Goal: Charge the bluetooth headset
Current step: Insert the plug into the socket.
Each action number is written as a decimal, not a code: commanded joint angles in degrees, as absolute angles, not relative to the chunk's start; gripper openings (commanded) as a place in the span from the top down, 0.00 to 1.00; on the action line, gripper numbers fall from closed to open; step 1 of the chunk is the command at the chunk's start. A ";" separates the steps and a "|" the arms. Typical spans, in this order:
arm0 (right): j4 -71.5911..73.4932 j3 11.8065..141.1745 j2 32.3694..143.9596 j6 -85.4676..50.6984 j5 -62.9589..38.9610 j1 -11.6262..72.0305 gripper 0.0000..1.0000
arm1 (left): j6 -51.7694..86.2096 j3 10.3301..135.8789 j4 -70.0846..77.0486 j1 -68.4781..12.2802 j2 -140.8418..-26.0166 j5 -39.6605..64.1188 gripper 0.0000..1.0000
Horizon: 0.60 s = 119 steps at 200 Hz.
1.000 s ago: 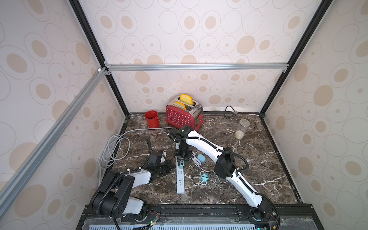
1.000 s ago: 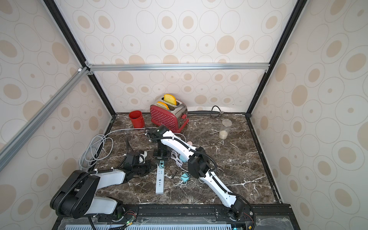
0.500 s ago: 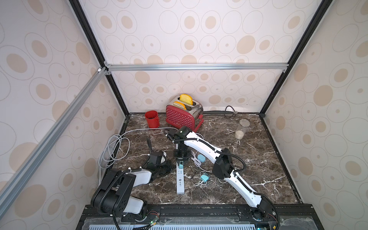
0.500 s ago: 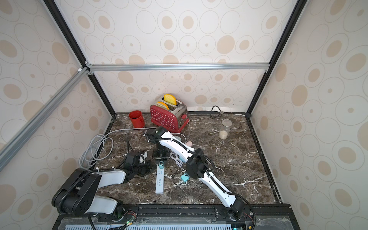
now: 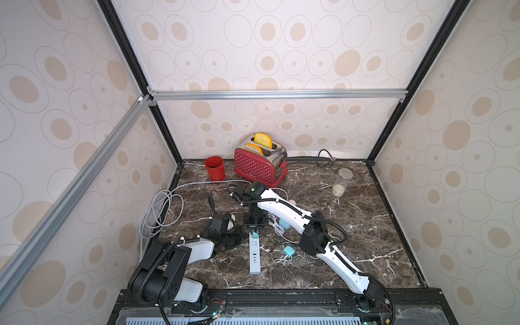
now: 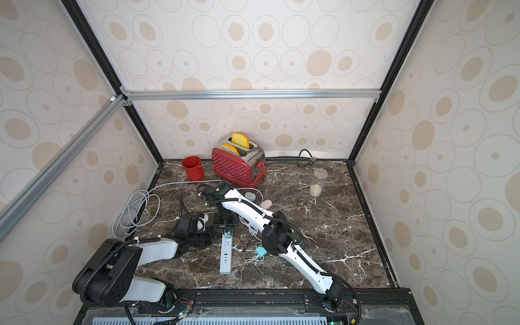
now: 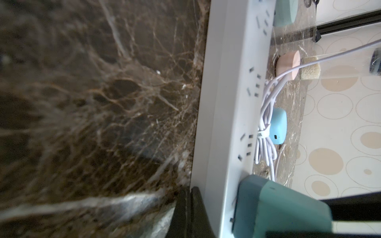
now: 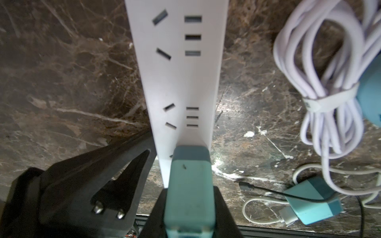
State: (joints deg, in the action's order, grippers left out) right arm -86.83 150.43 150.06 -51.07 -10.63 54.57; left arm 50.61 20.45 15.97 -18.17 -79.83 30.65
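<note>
In both top views, the long white power strip point(image 5: 254, 257) point(image 6: 226, 257) lies flat on the dark tabletop point(image 5: 365, 239) point(image 6: 337, 239). The right claw point(image 5: 254, 226) point(image 6: 225, 225) points down at the far end of the strip and pinches a teal plug point(image 5: 254, 233) point(image 6: 227, 232). The left claw point(image 5: 237, 239) point(image 6: 209, 237) is low on the tabletop, right beside the strip. The blue headset case point(image 5: 284, 224) lies near the strip, under the right arm, next to a bundle of white cord point(image 5: 274, 225). A second teal plug point(image 5: 289, 250) point(image 6: 260, 251) lies on the tabletop by itself. A toaster point(image 5: 260, 166) point(image 6: 237, 166) and a red cup point(image 5: 215, 168) point(image 6: 193, 168) stand at the back. In the left wrist view, the left claw point(image 7: 189, 202) is closed with nothing in it, and its tip touches the side of the power strip point(image 7: 226, 103). The blue headset case point(image 7: 278, 125) lies past the strip, touching the white cord point(image 7: 266, 123), with a pink case point(image 7: 287, 62) well apart from it. In the right wrist view, the right claw point(image 8: 189, 197) is closed tight on the teal plug point(image 8: 189, 175), whose front end sits on the power strip point(image 8: 177, 72). The left claw point(image 8: 144, 148) presses on the strip's side.
</note>
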 commanded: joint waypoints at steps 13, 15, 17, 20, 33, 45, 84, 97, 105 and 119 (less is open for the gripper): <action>-66.93 147.28 154.16 -48.39 -3.22 53.62 0.71 | 47.72 24.64 10.41 -18.72 -75.86 29.57 0.98; -66.68 147.41 153.72 -48.27 -3.05 53.53 0.70 | 47.61 24.81 10.03 -18.72 -75.57 29.19 0.98; -66.46 147.64 153.33 -48.12 -2.89 53.46 0.69 | 47.52 24.95 9.47 -18.76 -75.34 28.81 0.98; -66.18 147.90 152.70 -47.94 -2.67 53.37 0.68 | 47.31 25.22 8.71 -18.73 -74.99 28.30 0.97; -64.93 149.53 150.38 -46.83 -2.35 53.11 0.64 | 45.98 26.63 4.81 -18.78 -73.32 25.80 0.94; -63.81 150.63 147.70 -45.20 -1.23 53.08 0.54 | 44.73 28.12 1.37 -18.65 -71.99 23.68 0.91; -58.87 141.58 134.22 -41.11 2.06 52.88 0.39 | 43.33 31.26 -5.90 -17.17 -69.51 20.29 0.86; -56.61 134.69 128.67 -40.18 2.22 52.69 0.37 | 43.05 32.03 -7.82 -17.05 -68.71 19.02 0.84; -54.83 128.87 124.87 -39.92 2.78 52.65 0.36 | 42.98 32.51 -8.78 -17.06 -68.03 18.21 0.83; -50.36 117.83 117.12 -39.22 4.47 52.06 0.35 | 42.60 33.41 -10.71 -17.05 -66.69 16.46 0.81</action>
